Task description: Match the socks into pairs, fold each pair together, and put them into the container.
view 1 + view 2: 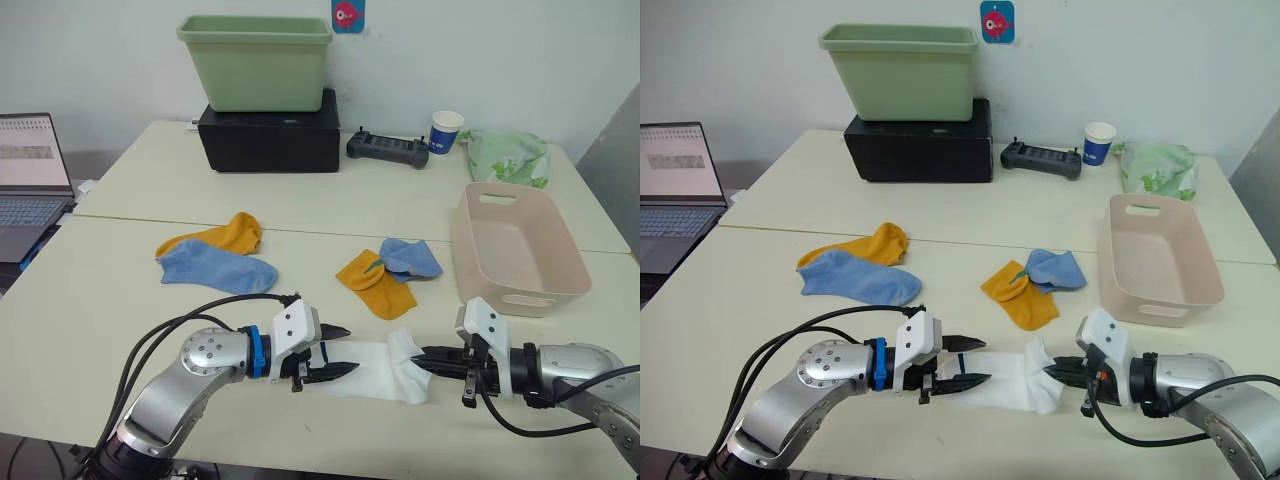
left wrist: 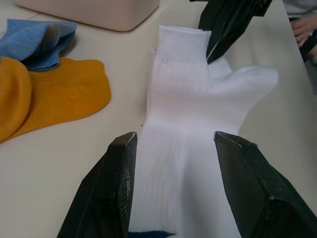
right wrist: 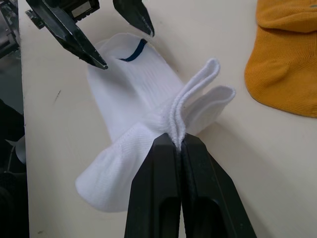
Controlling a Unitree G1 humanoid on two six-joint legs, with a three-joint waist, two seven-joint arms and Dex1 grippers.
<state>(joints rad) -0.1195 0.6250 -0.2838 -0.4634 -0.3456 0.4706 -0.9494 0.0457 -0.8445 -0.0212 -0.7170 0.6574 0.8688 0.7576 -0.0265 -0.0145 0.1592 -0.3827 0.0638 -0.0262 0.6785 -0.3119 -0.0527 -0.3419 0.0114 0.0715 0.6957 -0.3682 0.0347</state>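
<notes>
White socks (image 1: 372,364) lie stacked near the table's front edge. My right gripper (image 1: 425,360) is shut on their cuff end (image 3: 190,101), which is bunched up between the fingers. At the toe end, my left gripper (image 1: 340,350) is open, its fingertips (image 2: 124,148) on either side of the fabric. A yellow sock (image 1: 375,283) lies just beyond with a blue sock (image 1: 410,258) overlapping it. Farther left lie another yellow sock (image 1: 228,235) and a blue sock (image 1: 218,268). The pink container (image 1: 515,245) stands at the right.
A green tub (image 1: 257,60) sits on a black box (image 1: 270,135) at the back. A black controller (image 1: 388,150), a paper cup (image 1: 446,131) and a green patterned bag (image 1: 510,155) are at the back right. A laptop (image 1: 30,170) is at the far left.
</notes>
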